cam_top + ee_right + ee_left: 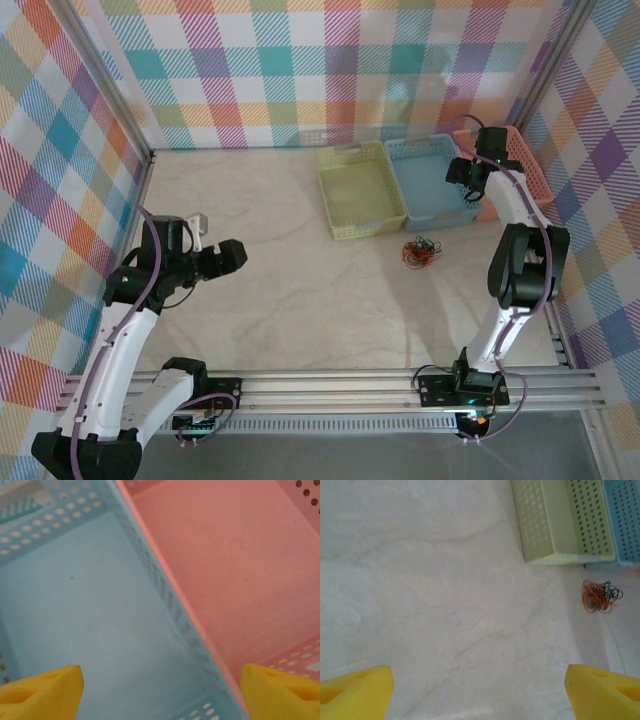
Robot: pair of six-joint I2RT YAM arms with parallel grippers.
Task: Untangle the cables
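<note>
The cables (420,252) lie in one small tangled heap on the counter (280,300). Red, orange, green and black strands are all mixed up in it. The heap sits a bit right of the middle. It is just on the near side of the blue basket (430,180), close to it but not in it. Neither tool touches the heap.

Three baskets stand in a row on the far side of the counter. The green basket (360,190) is on the left, the blue one is in the middle and the pink basket (532,160) is on the right. They stand side by side, right up against each other.

The left tool (232,256) hangs over the left part of the counter, well apart from the heap. It points to the right. Its yellow fingers (355,692) are spread wide, with just bare counter between them. In the left wrist view the heap is far off to the right, near the corner of the green basket.

The right tool (468,178) hangs over the far right. It is above the place where the blue and pink baskets meet. Its yellow fingers (42,690) are spread wide too. Between them you see the smooth blue floor, the wall with little holes and the pink floor.
</note>
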